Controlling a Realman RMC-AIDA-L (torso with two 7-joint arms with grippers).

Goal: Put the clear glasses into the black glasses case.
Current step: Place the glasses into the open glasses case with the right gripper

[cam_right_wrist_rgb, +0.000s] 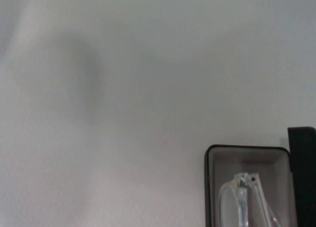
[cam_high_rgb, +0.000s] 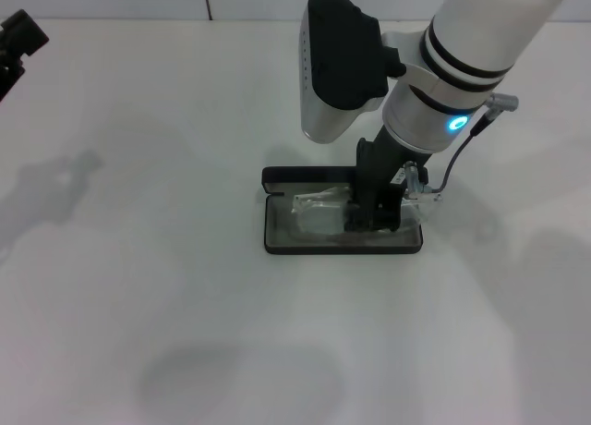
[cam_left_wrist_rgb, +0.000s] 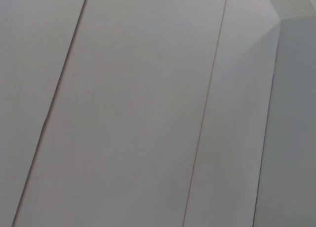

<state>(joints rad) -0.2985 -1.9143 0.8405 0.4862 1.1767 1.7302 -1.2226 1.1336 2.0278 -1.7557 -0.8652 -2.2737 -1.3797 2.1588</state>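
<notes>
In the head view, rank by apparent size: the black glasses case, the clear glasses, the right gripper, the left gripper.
1. black glasses case
2. right gripper, nearer the camera, so unsure
3. clear glasses, partly hidden
4. left gripper, only partly in frame

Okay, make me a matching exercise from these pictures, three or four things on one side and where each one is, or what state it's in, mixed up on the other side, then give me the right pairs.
Things:
1. clear glasses
2. black glasses case
3. right gripper
4. left gripper

Place or state:
A. lying open on the white table
B. up at the far left edge, away from the work
C. held just above the grey-lined tray
D. reaching down towards the case from above

Pairs: 1-C, 2-A, 3-D, 4-B
</notes>
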